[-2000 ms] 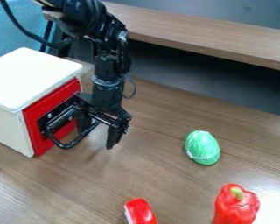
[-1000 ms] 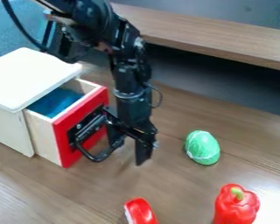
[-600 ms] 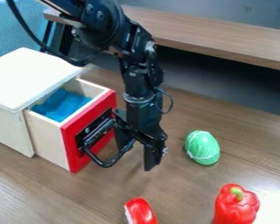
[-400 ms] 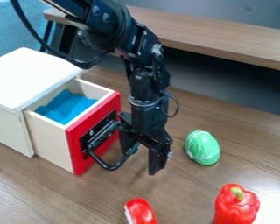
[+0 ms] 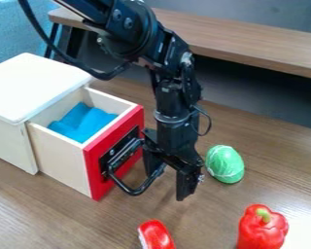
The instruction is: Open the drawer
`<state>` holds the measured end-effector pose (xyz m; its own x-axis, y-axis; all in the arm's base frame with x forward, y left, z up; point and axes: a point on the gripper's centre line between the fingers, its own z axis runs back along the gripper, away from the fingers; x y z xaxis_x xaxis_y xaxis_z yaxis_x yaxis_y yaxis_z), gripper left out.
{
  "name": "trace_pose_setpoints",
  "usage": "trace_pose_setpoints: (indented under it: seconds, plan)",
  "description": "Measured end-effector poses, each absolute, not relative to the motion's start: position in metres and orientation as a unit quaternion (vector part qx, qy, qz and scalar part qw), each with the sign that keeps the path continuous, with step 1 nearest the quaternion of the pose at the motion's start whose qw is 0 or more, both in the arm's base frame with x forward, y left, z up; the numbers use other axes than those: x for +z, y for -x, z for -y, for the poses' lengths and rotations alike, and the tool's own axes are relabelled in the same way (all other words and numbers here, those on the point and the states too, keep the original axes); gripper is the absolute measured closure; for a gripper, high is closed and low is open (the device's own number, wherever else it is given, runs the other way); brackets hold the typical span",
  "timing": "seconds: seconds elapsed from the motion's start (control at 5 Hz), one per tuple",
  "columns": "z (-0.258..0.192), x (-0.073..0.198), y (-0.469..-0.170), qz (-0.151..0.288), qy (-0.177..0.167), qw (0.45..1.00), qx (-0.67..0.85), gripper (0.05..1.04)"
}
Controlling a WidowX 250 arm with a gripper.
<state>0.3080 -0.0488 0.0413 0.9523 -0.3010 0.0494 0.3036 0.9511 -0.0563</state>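
Gripper [image 5: 170,184]: we find its two fingers apart and pointing down, the one nearer the drawer [image 5: 59,155] standing inside the loop of the black handle [image 5: 133,192]. We locate the drawer at the left of the view, extended from the white-topped cabinet [image 5: 35,87], with its interior exposed. Its red front panel [image 5: 96,180] carries the handle and faces the gripper. Inside the drawer, we note a crumpled blue item [image 5: 87,124]. We see the arm [image 5: 176,95] entering from the top edge. On the wooden table [image 5: 41,209], we identify a green oval item [image 5: 225,164] beside the gripper, and, at the bottom edge, a red item [image 5: 156,235] and a red bell pepper [image 5: 263,228] with a green stem
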Motion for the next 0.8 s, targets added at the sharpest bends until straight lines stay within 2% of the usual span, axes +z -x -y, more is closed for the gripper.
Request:
trace_pose_setpoints:
  seconds: [0.2, 0.8]
  plan:
    - [0.049, 0.041, -0.308, 0.020, 0.031, 0.989, -0.146, 0.084]
    - [0.034, 0.122, -0.296, 0.094, 0.024, 0.989, -0.116, 0.084]
